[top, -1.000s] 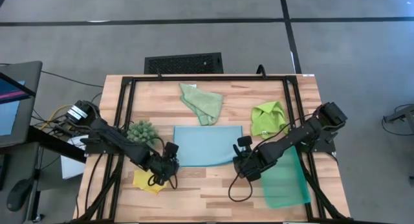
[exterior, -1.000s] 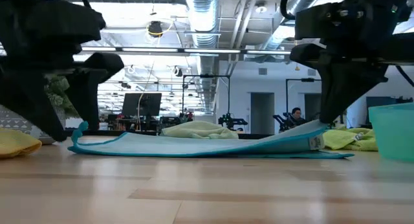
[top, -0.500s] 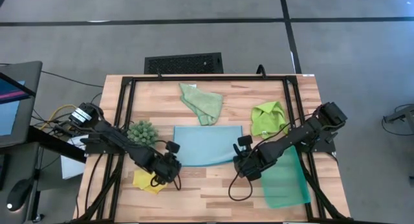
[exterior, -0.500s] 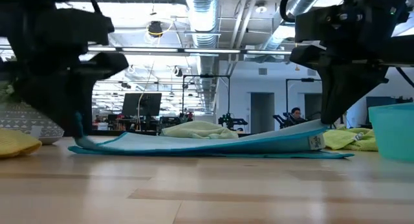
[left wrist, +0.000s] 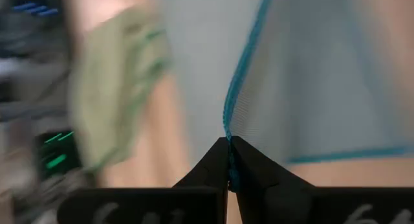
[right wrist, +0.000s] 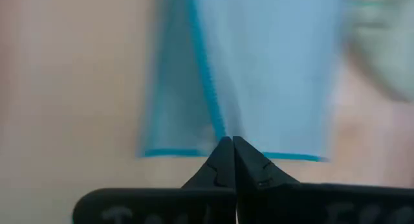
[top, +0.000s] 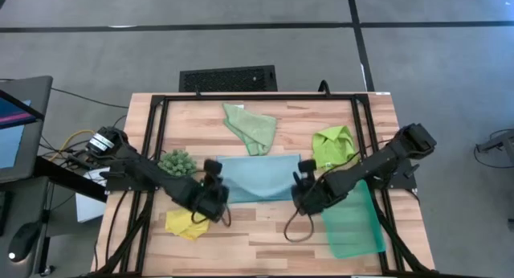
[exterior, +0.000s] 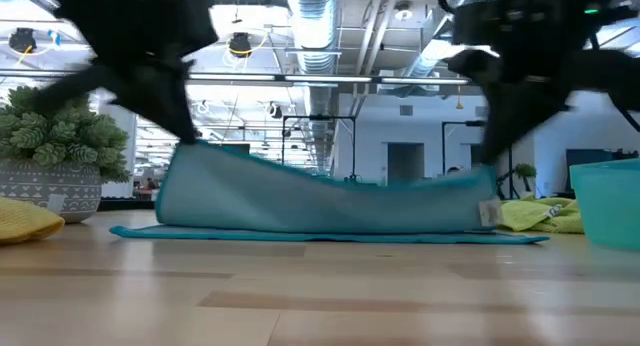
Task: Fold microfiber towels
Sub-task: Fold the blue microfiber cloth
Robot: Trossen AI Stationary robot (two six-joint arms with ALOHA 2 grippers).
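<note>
Left end effector (top: 214, 178), right end effector (top: 306, 177) clamped on light blue towel (top: 257, 177) corners, raised.

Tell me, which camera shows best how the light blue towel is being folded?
The low view: the light blue towel hangs lifted between both end effectors, its lower half flat on the table. The high view shows only its outline. Each wrist view shows just one pinched corner, left and right.

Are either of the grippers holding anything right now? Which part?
Both. The left gripper and the right gripper each pinch a near corner of the light blue towel at its teal hem, lifting that edge off the table.
</note>
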